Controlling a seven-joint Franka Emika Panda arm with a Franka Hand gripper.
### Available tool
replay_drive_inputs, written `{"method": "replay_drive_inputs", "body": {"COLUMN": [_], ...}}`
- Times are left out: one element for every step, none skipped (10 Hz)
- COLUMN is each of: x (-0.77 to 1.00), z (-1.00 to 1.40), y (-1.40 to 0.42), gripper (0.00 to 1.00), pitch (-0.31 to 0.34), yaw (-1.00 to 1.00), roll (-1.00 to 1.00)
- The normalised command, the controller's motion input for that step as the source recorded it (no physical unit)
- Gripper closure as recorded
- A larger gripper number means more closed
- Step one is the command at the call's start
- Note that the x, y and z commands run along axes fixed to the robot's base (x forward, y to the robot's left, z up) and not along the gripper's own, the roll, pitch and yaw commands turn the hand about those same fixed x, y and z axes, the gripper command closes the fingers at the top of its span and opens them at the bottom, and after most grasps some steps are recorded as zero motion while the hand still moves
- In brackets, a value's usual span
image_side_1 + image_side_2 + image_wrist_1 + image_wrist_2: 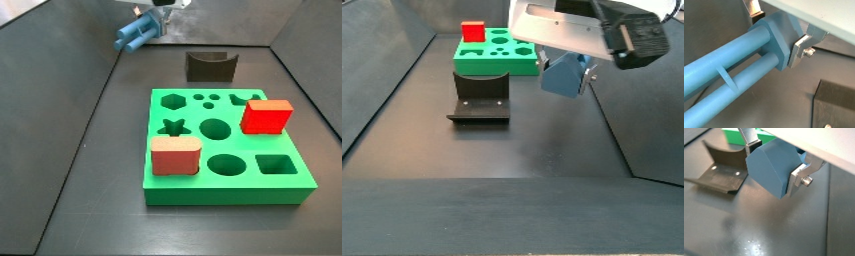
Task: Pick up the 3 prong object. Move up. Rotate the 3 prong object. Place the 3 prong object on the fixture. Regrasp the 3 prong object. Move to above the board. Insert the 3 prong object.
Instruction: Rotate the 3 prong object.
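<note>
The 3 prong object (731, 60) is a light blue piece with long round prongs running out from a flat end plate. My gripper (777, 32) is shut on that end plate, one silver finger (803, 47) on each side. In a side view the gripper (156, 12) holds the piece (134, 32) in the air near the top middle, behind the dark fixture (210, 66) and the green board (294, 180). In a wrist view the plate's back (767, 170) hangs above the floor beside the U-shaped fixture (721, 170).
A red cube (267, 116) and a salmon-pink rounded block (175, 156) stand on the board, the pink one next to the star hole (171, 127). Dark walls close in the floor on both sides. The fixture (480, 100) sits between the board (496, 62) and the open floor.
</note>
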Motion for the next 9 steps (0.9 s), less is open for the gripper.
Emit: {"method": "replay_drive_inputs", "body": {"x": [0.02, 0.02, 0.02, 0.02, 0.02, 0.02, 0.02, 0.02, 0.02], "z": [-0.03, -0.03, -0.03, -0.03, -0.03, -0.03, -0.03, -0.03, -0.03], "y": [0.03, 0.03, 0.03, 0.03, 0.02, 0.02, 0.02, 0.02, 0.02], "gripper": [1.00, 1.00, 1.00, 1.00, 1.00, 1.00, 1.00, 1.00, 1.00], "pitch": [-0.003, -0.003, -0.004, -0.004, -0.004, -0.004, -0.004, -0.004, -0.004], "yaw": [-1.00, -1.00, -1.00, -1.00, -1.00, -1.00, -1.00, -1.00, -1.00], "roll": [0.00, 0.00, 0.00, 0.00, 0.00, 0.00, 0.00, 0.00, 0.00]}}
